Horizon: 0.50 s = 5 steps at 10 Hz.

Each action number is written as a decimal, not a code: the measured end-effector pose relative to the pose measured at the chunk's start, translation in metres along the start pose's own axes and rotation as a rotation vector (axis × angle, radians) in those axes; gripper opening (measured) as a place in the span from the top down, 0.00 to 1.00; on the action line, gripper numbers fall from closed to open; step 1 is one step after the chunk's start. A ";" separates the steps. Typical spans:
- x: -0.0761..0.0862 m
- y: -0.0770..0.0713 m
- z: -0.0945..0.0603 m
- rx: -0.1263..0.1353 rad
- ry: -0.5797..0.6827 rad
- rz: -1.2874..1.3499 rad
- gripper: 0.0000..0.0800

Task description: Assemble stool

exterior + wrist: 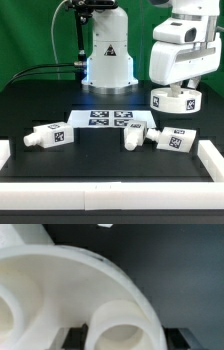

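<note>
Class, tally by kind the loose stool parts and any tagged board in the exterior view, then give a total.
Seat disc: 1
Legs: 3
Marker board: 1
Total: 5

Backdrop: the rear of the scene is being closed off by a plain green backdrop (30,35). Tabletop (40,105): a matte black surface is being lit evenly, and it is being rendered as dark grey in the wrist view (185,274). Border: the tabletop is being framed by a raised white rim (110,195), which is being shown along the near edge and at both sides of the exterior view.
</note>
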<state>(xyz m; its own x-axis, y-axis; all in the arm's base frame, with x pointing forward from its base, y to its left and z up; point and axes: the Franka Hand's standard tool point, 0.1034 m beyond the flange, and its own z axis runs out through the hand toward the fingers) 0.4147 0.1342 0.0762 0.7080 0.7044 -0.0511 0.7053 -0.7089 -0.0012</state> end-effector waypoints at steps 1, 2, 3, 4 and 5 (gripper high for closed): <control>0.005 0.026 -0.001 0.013 -0.025 -0.038 0.59; 0.022 0.053 -0.007 0.010 -0.031 -0.047 0.59; 0.038 0.071 -0.009 0.008 -0.034 -0.117 0.59; 0.047 0.090 -0.003 0.045 -0.060 -0.197 0.59; 0.052 0.097 0.003 0.060 -0.074 -0.222 0.59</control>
<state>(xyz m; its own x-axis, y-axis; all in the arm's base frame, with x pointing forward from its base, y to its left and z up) 0.5197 0.1025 0.0700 0.5295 0.8404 -0.1159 0.8383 -0.5392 -0.0801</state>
